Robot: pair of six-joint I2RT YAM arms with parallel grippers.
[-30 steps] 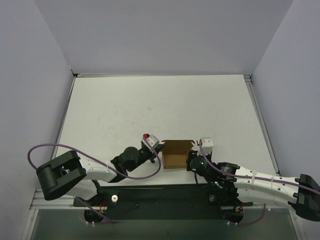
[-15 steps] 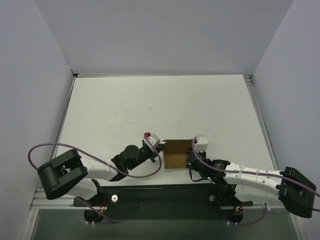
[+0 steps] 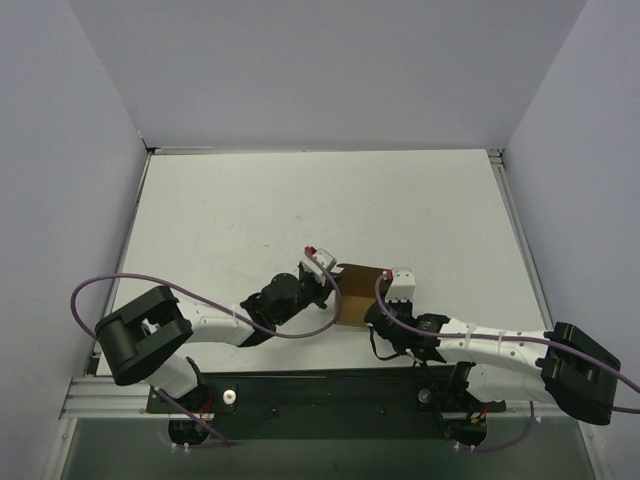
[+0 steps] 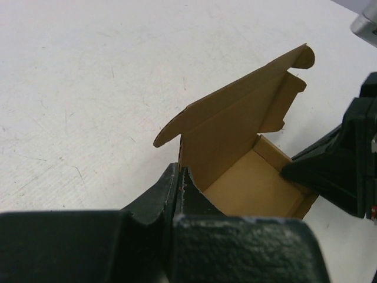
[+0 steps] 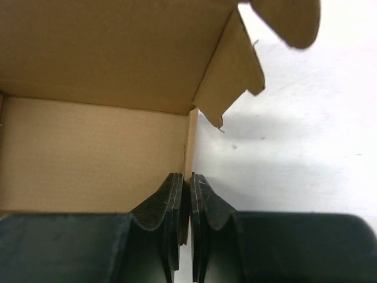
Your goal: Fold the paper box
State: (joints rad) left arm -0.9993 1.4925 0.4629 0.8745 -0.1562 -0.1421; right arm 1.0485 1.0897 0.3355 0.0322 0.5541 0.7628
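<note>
Right gripper (image 5: pixel 189 184) clamps thin side wall of small brown cardboard box (image 5: pixel 94 147) (matte, open-topped, rounded flap up). Left gripper (image 4: pixel 179 175) pinches left edge of raised lid flap, so box sits betw. both.

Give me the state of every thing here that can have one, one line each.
paper box: partly folded, top open, lid flap standing up, pinched on the right side wall and the left edge of the lid flap.
left fingers: shut on the left edge of the lid flap of the paper box.
right fingers: shut on the right side wall of the paper box.
</note>
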